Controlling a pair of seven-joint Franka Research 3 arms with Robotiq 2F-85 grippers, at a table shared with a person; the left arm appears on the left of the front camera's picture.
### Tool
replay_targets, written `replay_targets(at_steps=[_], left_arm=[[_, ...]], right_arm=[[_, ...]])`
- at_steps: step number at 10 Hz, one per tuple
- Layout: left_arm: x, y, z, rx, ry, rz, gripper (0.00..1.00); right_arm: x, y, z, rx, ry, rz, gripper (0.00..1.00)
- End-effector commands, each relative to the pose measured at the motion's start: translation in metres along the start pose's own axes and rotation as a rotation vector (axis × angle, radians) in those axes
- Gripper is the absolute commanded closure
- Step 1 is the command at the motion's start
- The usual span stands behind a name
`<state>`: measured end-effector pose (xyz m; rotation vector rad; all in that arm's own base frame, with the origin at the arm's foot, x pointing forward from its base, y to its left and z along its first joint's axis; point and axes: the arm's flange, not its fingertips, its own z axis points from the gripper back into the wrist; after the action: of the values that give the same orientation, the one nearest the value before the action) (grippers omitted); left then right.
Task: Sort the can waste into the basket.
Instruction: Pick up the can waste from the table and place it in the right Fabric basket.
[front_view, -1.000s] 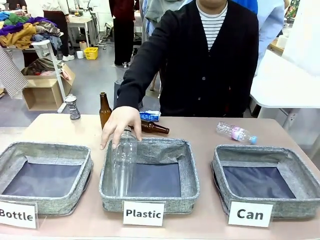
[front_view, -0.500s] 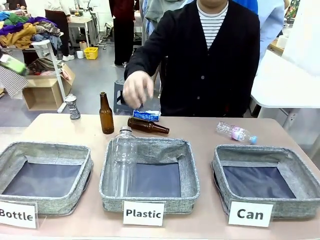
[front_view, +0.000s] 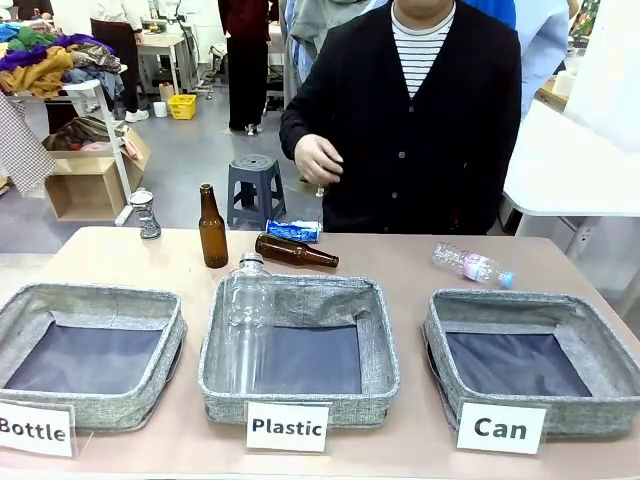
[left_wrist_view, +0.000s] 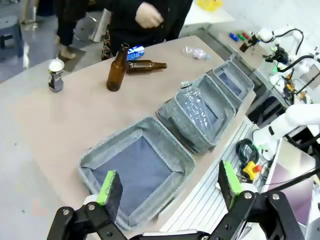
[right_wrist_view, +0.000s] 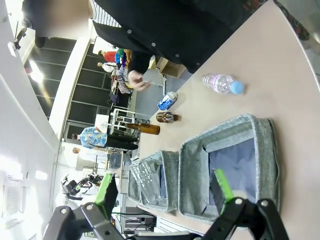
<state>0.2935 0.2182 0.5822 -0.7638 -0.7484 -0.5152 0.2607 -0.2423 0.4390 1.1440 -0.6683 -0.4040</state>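
While both robot claws hang with green-padded jaws spread wide and gripping nothing, the can waste sits at the far edge of the shared table. From the left wrist, the left claw hovers just short of the Bottle bin. Well ahead of it the slim dark can stands upright near the table's edge. Farther ahead still, the dented blue can lies on its side just behind a lying brown bottle, with an upright brown bottle close by. From the right wrist, the right claw hangs just before the Can basket, whose dark bottom is bare. Both cans lie well beyond that basket, apart from it. A small plastic bottle lies on the table just past the basket's far wall. In the Plastic bin between the two claws, a clear bottle leans against the wall. A person's hand is held at chest height, far beyond either claw.
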Motion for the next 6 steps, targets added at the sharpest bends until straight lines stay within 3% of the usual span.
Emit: replay_targets(at_steps=[1, 4, 6], left_arm=[[0.006, -0.010, -0.026, -0.024, -0.010, -0.078, 0.00], [0.066, -0.040, -0.081, 0.024, 0.028, -0.220, 0.00], [0.130, -0.082, -0.173, 0.135, 0.144, -0.446, 0.00]], right_arm=[[0.002, 0.000, 0.000, 0.020, -0.014, 0.026, 0.00], [0.002, 0.000, 0.000, 0.020, -0.014, 0.026, 0.00], [0.002, 0.000, 0.000, 0.020, -0.014, 0.026, 0.00]])
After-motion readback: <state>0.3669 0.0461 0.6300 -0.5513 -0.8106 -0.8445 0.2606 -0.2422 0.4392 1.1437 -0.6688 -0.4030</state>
